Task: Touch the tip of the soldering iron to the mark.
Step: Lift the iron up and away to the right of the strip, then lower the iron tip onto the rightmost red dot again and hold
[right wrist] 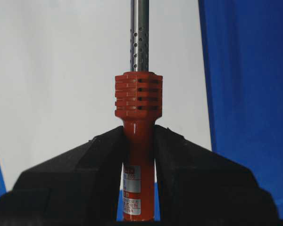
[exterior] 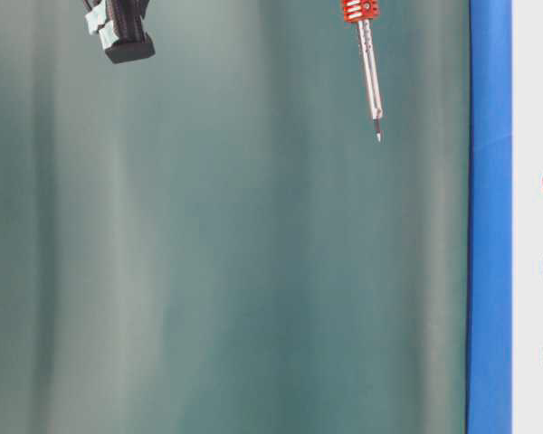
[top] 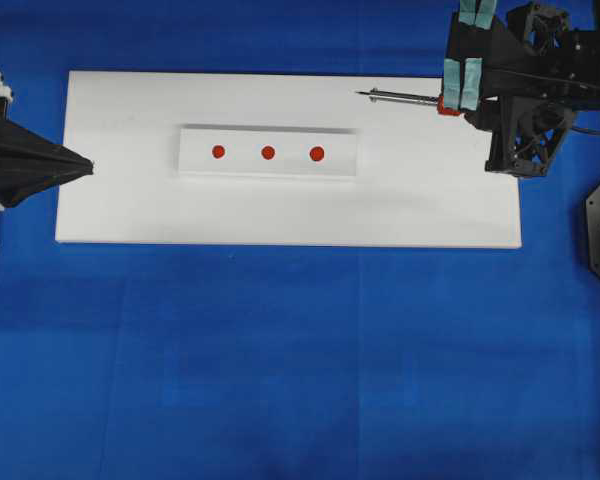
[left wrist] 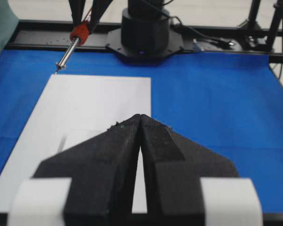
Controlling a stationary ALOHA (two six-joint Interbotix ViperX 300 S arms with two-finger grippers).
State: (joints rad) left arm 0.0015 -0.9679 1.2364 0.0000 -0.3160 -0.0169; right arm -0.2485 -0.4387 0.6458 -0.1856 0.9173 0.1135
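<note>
Your soldering iron hangs over the white board's far right corner, tip aimed toward the three red marks mid-board, clamped by its handle in the right gripper. The left gripper, pinched closed, waits at the left edge. You're mid-approach; next, carry the tip inward and lower it onto a mark.

The white board lies flat on the tabletop, and its only raised obstruction is the low white strip carrying three red marks, so passage above it is unobstructed from every side. The left claw sits closed at the board's 9 o'clock edge. The right claw, clamped on the soldering iron, occupies the 2 o'clock corner, the tip well clear of the strip.
</note>
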